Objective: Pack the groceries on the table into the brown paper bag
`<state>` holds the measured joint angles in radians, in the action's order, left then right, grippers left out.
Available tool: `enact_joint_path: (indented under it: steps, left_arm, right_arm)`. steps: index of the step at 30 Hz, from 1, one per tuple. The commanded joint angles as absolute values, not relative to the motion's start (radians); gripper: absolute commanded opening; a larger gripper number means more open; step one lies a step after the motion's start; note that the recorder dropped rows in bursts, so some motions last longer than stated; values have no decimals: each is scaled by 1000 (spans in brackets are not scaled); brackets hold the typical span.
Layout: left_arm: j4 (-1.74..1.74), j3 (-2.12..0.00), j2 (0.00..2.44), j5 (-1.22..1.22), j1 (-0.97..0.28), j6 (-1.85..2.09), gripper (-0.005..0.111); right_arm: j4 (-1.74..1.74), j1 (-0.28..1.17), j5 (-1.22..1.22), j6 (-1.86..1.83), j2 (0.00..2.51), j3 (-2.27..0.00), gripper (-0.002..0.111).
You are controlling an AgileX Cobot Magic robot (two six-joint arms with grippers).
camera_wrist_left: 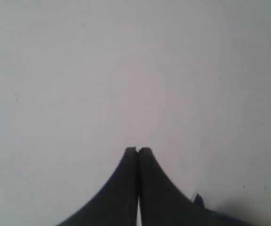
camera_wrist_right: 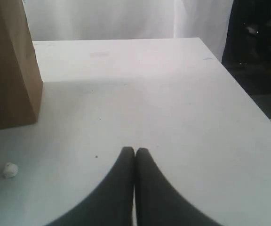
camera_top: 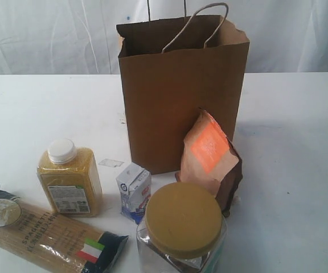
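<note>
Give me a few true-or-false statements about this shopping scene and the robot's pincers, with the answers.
1. The brown paper bag stands upright on the table. True.
2. The spaghetti pack is already inside the bag. False: it lies flat on the table, in front of the bag.
3. The left pincer and the right pincer are both shut, holding nothing. True.
4. The yellow-grain bottle has a red top. False: its cap is white.
5. The brown-orange pouch stands in front of the bag. True.
</note>
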<state>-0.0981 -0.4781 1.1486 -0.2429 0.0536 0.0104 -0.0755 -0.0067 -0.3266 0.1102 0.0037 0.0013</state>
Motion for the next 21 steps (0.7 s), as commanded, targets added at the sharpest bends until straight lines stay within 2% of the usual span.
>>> enact_joint_path:
  steps: [1,6,13,16,18,21]
  left_arm:
    - [-100,-478,1069,-304,47,-75,0]
    - [-100,-478,1040,-374,47,-91,0]
    - [-107,-478,1124,-455,47,-388,0]
    - [-289,-480,1189,-456,36,-397,0]
    - [-420,-503,1228,-421,4,-449,0]
    - [-595,-623,1265,-209,-90,-584,0]
  right_arm:
    - [-75,-7,-319,102,0,0,0]
    - [-75,-7,-319,102,0,0,0]
    - [-75,-7,-319,102,0,0,0]
    - [-75,-7,-319,102,0,0,0]
    - [-75,-7,-319,102,0,0,0]
    - [-75,-7,-319,102,0,0,0]
